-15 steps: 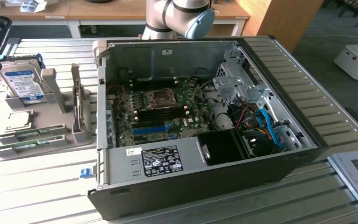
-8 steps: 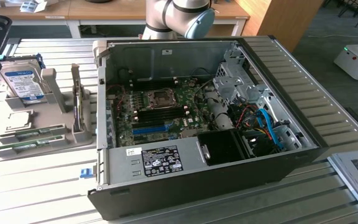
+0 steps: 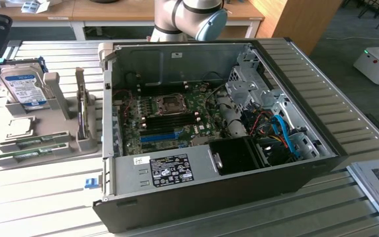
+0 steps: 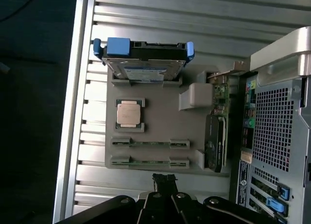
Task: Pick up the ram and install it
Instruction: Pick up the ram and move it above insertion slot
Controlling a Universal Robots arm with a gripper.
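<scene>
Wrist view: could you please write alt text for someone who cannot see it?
The shut pincer hangs near a grey tray holding two ram sticks, a processor, a blue-framed hard drive and an upright card, beside the computer case.

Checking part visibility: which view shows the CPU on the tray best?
The wrist view: the CPU lies face-on, whole, on the tray. The exterior view shows it slanted, near that view's left edge.
</scene>
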